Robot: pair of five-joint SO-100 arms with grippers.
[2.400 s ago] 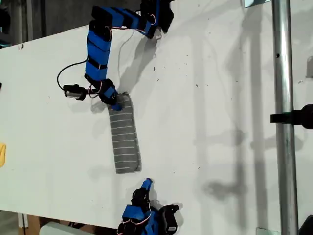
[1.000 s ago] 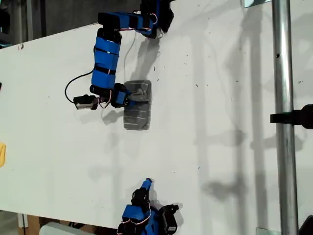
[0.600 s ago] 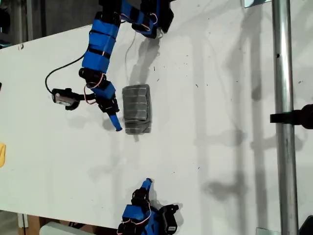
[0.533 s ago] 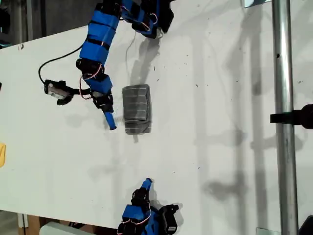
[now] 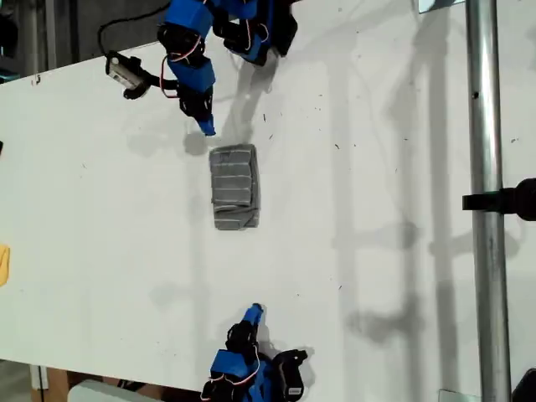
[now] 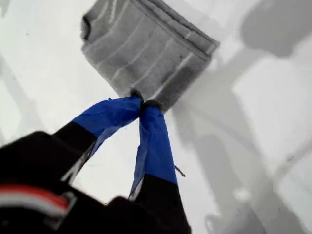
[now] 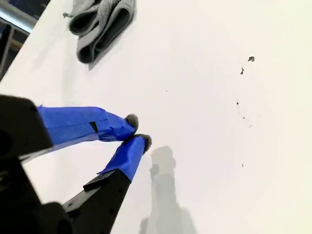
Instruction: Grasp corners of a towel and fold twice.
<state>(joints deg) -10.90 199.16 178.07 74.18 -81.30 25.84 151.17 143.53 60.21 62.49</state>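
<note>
**Towel folded small, both claws empty — step in hand looks like clearing off**

The towel [image 5: 234, 187] lies as a compact folded block on the white table [image 5: 377, 251], stripes showing on the upper face. Judged from the shape, both folds look done; remaining work is likely just getting the arms clear, or a tidy-up if the stack is uneven.

To do this well: lift my first gripper [image 6: 142, 104] straight away from the cloth so the tips don't drag the top layer or flip a corner open. Don't sweep sideways across the fold. In my second wrist view the near edge of the towel [image 7: 100, 22] shows rolled, loose layers, so any brush against that end could undo it. If a re-grip is needed, go for an outer corner, not the bulging fold.

My first gripper [image 5: 208, 126]: tips pressed together, nothing between them. In the exterior view it sits apart from the towel, just beyond one short end. In my first wrist view the towel [image 6: 146, 48] lies right ahead of the tips; whether they touch the cloth I cannot tell there.

My second gripper [image 7: 138, 130]: tips nearly meeting, only a sliver of gap, holding nothing. Towel is well ahead of it, far off, bare table between. In the exterior view my second gripper [image 5: 253, 315] points toward the towel's other short end.
</note>
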